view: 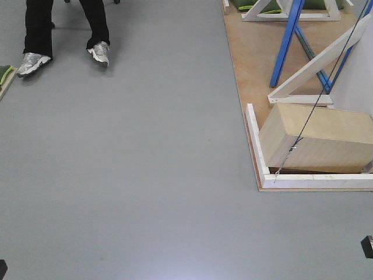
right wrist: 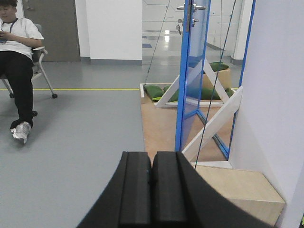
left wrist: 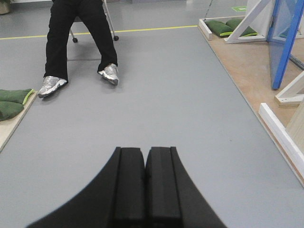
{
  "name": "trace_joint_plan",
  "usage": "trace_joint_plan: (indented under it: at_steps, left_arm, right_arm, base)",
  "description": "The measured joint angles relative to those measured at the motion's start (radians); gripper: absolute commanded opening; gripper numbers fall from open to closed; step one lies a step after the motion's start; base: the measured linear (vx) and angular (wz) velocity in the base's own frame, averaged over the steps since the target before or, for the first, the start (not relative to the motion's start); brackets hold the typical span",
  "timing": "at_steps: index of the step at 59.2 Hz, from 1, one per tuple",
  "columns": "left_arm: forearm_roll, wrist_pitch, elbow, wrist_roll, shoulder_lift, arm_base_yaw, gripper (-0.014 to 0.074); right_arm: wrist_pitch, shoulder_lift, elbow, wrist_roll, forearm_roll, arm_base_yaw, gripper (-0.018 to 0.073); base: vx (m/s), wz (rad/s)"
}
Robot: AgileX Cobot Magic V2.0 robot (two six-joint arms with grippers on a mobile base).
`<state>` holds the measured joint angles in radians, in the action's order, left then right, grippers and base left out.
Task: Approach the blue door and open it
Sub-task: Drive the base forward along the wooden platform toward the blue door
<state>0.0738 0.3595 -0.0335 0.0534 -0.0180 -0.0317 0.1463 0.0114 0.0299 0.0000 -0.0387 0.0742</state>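
The blue door [right wrist: 194, 71] stands upright on a wooden platform ahead and to the right, seen nearly edge-on, its glossy face reflecting the room. Its steel lever handle [right wrist: 192, 7] shows at the top of the right wrist view. The door's lower blue edge shows in the front view [view: 287, 44] and the panel in the left wrist view [left wrist: 285, 38]. My left gripper [left wrist: 145, 154] is shut and empty above the grey floor. My right gripper [right wrist: 152, 159] is shut and empty, well short of the door.
A tan wooden box [view: 317, 137] lies inside the platform's white rim [view: 254, 140]. White wooden braces [right wrist: 213, 123] prop the door frame. A thin cable [view: 317, 102] runs down to the rim. A person [right wrist: 16, 61] sits on a chair at the far left. Green sandbags [left wrist: 12, 102] lie on the left.
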Motion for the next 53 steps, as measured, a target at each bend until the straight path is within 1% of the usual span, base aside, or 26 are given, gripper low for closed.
trace_joint_plan:
  at_steps: [53]
  left_arm:
    - [0.0, 0.0, 0.0, 0.0, 0.0, 0.0, 0.0071]
  right_arm:
    - [0.0, 0.0, 0.0, 0.0, 0.0, 0.0, -0.0004]
  base:
    - [0.0, 0.0]
